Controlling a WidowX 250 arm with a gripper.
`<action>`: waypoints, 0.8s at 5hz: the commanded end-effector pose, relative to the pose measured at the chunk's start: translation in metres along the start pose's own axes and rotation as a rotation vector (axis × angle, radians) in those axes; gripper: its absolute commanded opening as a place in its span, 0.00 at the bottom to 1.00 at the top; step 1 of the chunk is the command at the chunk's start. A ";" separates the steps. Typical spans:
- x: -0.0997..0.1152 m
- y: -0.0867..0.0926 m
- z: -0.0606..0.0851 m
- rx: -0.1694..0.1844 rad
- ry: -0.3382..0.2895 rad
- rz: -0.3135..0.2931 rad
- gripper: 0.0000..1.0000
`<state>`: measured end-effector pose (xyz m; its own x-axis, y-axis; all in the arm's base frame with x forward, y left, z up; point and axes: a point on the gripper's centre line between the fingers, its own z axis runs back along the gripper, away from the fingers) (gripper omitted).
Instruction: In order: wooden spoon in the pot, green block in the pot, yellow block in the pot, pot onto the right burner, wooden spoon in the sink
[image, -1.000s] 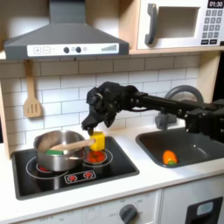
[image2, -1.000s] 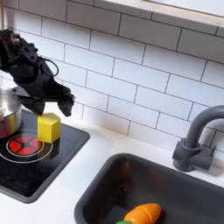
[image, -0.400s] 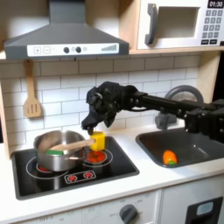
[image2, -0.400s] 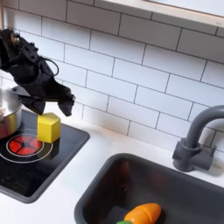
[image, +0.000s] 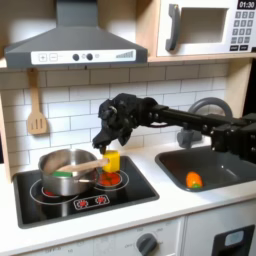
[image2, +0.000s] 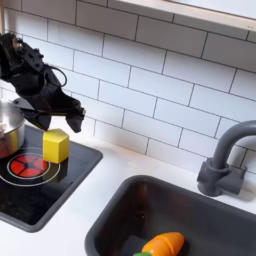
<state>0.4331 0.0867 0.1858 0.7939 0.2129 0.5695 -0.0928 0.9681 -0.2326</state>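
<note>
Nothing moved since earlier; claw (image: 108, 143) above yellow block (image: 111, 160), grip state unclear.

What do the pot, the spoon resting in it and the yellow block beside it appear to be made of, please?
The pot looks like polished stainless steel: its wall is silvery and mirrors the surroundings. The wooden spoon seems to be bare, matte wood, pale tan with no shine. The yellow block is a uniform bright yellow with softened edges and a dull sheen, so probably painted wood or plastic; the look leaves that open.
</note>
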 end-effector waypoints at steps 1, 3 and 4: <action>0.001 -0.001 0.003 0.005 -0.007 -0.006 1.00; -0.002 0.009 0.002 0.072 0.001 0.004 1.00; -0.006 0.012 -0.002 0.076 0.019 0.001 1.00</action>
<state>0.4281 0.0966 0.1826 0.7970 0.2196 0.5627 -0.1434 0.9737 -0.1769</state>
